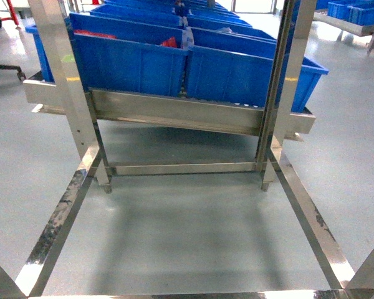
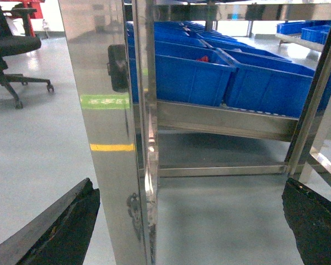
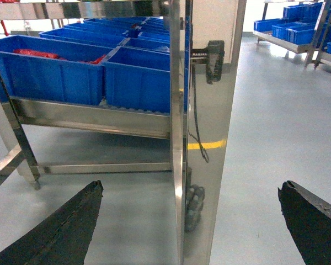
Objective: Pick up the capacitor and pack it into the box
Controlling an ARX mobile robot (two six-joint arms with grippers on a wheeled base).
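Grippers, left (image 2: 190, 221) and right (image 3: 190, 221), hang apart and empty near blue bins (image 1: 193, 62); picking seemingly not begun, box unseen.

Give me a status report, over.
Both grippers open, empty: left, right. Pink box and capacitors not in view. Steel rack post close ahead; blue bins behind it.

Head camera looked down over steel rack (image 1: 174, 112); both wrist cameras sat low, level, close behind uprights; all shared blue bins (image 1: 131, 62).
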